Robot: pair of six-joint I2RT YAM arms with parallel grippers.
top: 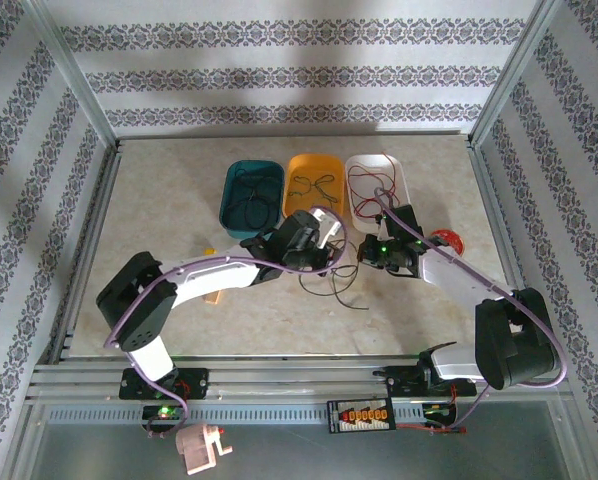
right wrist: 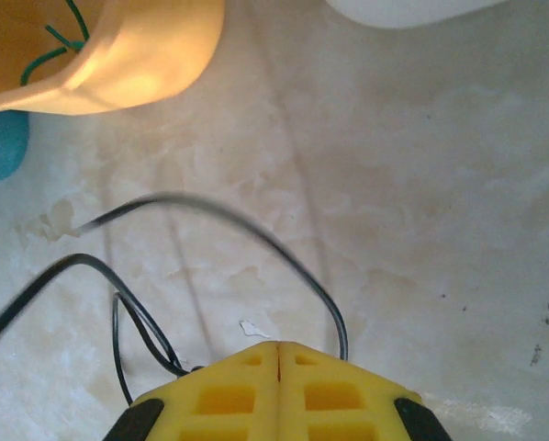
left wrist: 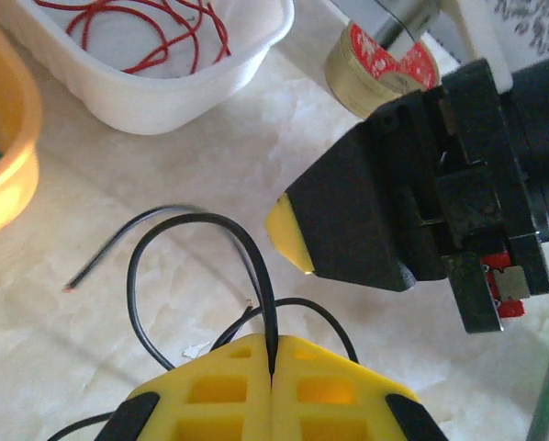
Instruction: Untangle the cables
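Observation:
A thin black cable (left wrist: 173, 230) loops over the marble table. My left gripper (left wrist: 272, 356) is shut on one strand of it, which runs straight into the seam between the yellow fingers. From above, that left gripper (top: 329, 245) and my right gripper (top: 372, 252) sit close together over the black cable (top: 331, 285). The right gripper (right wrist: 279, 349) has its jaws pressed together with nothing seen in the seam. Black cable loops (right wrist: 256, 234) pass behind its fingers on both sides. Red cables (left wrist: 155, 28) lie in the white bin (left wrist: 178, 96). A green cable (right wrist: 59, 41) lies in the orange bin (right wrist: 137, 64).
Three bins stand in a row at the back: teal (top: 229, 200), orange (top: 291, 175) and white (top: 404, 175). A small red roll (top: 447, 240) lies right of the right arm, close to its wrist. A wooden block (top: 214, 297) lies under the left arm. Metal frame posts edge the table.

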